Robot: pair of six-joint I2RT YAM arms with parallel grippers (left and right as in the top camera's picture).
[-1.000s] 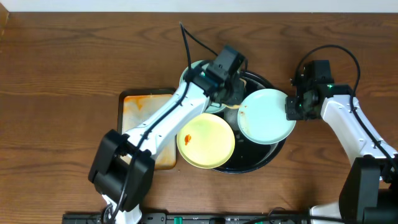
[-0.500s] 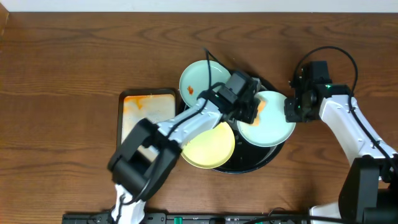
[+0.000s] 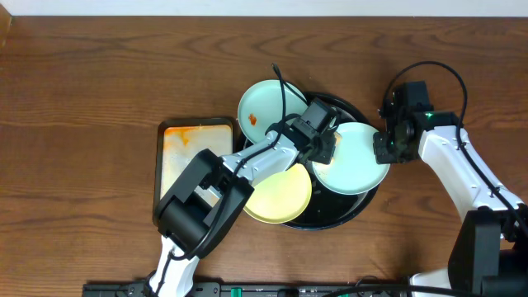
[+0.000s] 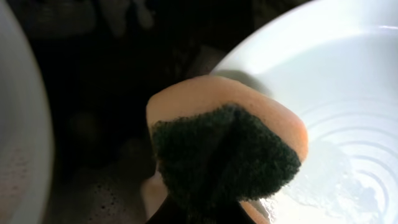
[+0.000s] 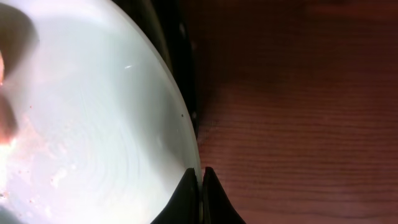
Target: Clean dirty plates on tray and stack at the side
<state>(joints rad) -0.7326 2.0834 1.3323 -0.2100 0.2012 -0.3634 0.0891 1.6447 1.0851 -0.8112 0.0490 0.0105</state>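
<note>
Since a second ago your left gripper (image 3: 326,146) has swung onto the smooth mint plate (image 3: 359,165) at the right rim of the glossy black tray (image 3: 334,216), clamping a coarse dark-faced orange sponge (image 4: 227,149), clear only from its wrist; your right gripper (image 5: 200,183) pinches the plate's edge.

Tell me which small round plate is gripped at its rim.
The pale mint-blue plate pinched by the right fingers; the other mint-blue plate and the yellow plate are not gripped.

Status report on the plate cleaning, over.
Left gripper shut on sponge, at mint plate. Right gripper shut on that plate's rim. No obstruction seen.
</note>
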